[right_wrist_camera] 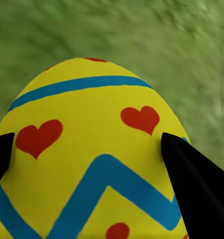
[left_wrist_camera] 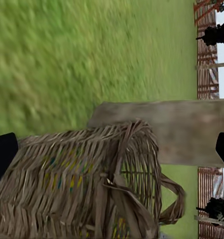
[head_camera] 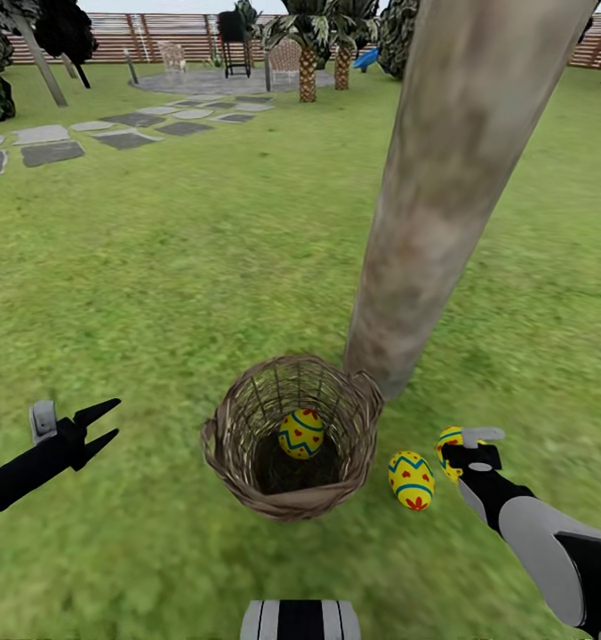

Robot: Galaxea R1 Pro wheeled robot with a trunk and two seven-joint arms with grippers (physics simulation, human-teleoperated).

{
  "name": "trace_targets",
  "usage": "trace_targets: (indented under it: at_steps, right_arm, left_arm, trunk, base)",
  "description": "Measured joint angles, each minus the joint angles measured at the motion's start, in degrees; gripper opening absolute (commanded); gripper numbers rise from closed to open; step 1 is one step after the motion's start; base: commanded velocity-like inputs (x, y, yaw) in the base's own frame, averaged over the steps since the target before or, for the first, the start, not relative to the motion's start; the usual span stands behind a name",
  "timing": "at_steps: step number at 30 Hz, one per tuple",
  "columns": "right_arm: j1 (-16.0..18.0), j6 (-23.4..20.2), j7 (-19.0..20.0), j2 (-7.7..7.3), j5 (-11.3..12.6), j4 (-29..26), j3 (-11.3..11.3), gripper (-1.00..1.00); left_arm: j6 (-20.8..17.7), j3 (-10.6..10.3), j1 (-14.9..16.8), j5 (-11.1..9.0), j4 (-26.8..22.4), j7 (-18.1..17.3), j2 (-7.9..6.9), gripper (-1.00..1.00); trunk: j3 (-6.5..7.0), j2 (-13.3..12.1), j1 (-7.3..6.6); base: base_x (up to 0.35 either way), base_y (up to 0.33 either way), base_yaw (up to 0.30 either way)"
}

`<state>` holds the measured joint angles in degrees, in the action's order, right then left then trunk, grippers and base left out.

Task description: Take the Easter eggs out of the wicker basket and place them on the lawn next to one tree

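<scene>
One egg [head_camera: 301, 433] lay in the wicker basket [head_camera: 247, 422], a second egg [head_camera: 412, 480] rested on the lawn [head_camera: 158, 293] just beside the basket near the foot of the tree [head_camera: 425, 231], and the third egg [head_camera: 449, 438] sat pinched between the fingers of the right gripper [head_camera: 460, 449], beyond the grounded one from the basket. To finish this step well, I judged the egg should be lowered until it touched grass close to the trunk, then freed gently so it would not roll. That right arm reached forward, low over the grass. On the basket's other side, the left gripper [head_camera: 100, 425] hovered with its fingers parted and nothing held.
</scene>
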<state>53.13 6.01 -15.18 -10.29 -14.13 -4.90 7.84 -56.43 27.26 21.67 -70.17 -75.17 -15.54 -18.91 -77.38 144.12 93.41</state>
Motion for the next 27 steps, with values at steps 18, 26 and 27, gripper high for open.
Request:
trace_targets:
  at_steps: [18, 26, 27]
  right_arm:
    - [-0.04, 0.13, -1.24, 0.09, 0.07, 0.07, 0.02, -1.0]
    - [-0.04, 0.17, -1.24, 0.09, 0.07, 0.07, -0.06, -1.0]
    - [-0.05, 0.17, -1.24, 0.09, 0.07, 0.07, -0.06, -1.0]
  left_arm:
    - [0.0, 0.04, -0.08, -0.04, 0.0, -0.04, 0.07, 1.0]
    - [-0.06, 5.34, -0.59, -0.03, 1.23, -0.07, 0.13, 1.0]
    - [-0.07, 5.63, -0.61, -0.06, 1.87, -0.09, 0.11, 1.0]
  trunk:
    - [-2.89, 0.18, 0.33]
    - [-2.89, 0.18, 0.33]
    - [-2.89, 0.18, 0.33]
  base:
    - [0.0, -0.006, 0.0]
    - [0.006, -0.105, 0.0]
    - [0.123, -0.158, 0.0]
